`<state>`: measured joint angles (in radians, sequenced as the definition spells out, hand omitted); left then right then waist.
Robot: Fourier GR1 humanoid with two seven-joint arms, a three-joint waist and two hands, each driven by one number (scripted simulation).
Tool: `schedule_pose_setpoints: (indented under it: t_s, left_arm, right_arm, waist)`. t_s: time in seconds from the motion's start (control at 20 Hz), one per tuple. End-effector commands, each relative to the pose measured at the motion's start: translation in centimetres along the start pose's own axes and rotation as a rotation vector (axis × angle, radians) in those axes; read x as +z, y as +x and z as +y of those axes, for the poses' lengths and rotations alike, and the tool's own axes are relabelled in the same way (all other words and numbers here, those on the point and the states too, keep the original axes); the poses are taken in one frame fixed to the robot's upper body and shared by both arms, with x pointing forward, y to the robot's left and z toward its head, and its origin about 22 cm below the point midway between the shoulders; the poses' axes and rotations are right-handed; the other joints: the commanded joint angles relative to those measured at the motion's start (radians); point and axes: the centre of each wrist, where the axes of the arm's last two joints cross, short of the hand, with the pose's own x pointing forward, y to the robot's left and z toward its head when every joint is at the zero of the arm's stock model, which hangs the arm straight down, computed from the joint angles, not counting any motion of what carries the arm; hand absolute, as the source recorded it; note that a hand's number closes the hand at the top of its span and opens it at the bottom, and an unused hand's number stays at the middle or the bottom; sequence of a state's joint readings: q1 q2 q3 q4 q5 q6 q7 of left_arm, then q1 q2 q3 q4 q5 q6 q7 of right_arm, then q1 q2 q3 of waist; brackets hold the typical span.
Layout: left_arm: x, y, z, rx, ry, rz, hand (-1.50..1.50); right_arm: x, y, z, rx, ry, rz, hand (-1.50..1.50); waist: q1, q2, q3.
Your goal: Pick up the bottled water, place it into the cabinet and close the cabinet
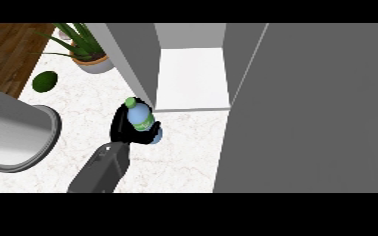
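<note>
The open cabinet (193,77) stood with its white shelf bare and its big grey door (303,110) swung wide, leaving room for the load. On the marble tabletop (184,150) just outside its left wall, the left hand (124,128) was curled round the bottled water (140,117), carrying it near the opening. The bottle tilted, green cap toward the cabinet, long axis running up-left. The right hand was out of view.
</note>
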<state>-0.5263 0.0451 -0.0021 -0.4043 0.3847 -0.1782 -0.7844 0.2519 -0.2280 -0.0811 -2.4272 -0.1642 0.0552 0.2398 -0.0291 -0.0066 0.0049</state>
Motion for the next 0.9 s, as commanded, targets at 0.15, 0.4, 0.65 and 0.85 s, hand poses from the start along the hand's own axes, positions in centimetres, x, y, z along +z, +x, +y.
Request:
schedule_pose_setpoints:
  t_s: [0.15, 0.4, 0.65, 0.85]
  left_arm:
    - [-7.0, 4.3, -7.4, -0.019, -0.135, -0.098, 1.50]
    - [-7.7, 5.1, -8.6, -0.011, -0.123, -0.116, 1.50]
    - [-8.3, 5.9, -9.9, -0.076, -0.084, -0.125, 1.50]
    - [-8.1, 5.6, -10.0, -0.136, -0.024, -0.123, 1.50]
  right_arm:
    - [0.5, -0.2, -0.9, -0.112, 0.029, -0.005, -1.50]
    - [-0.3, -1.0, -2.0, -0.131, 0.037, -0.024, -1.50]
    - [-0.7, -1.2, -2.8, -0.115, 0.043, -0.018, -1.50]
    - [-0.6, -1.2, -3.5, -0.134, 0.070, -0.017, -1.50]
  waist:
    - [-0.051, -0.006, -0.002]
    - [-0.070, -0.003, -0.001]
    - [-0.075, -0.004, -0.001]
    - [-0.107, -0.001, 0.000]
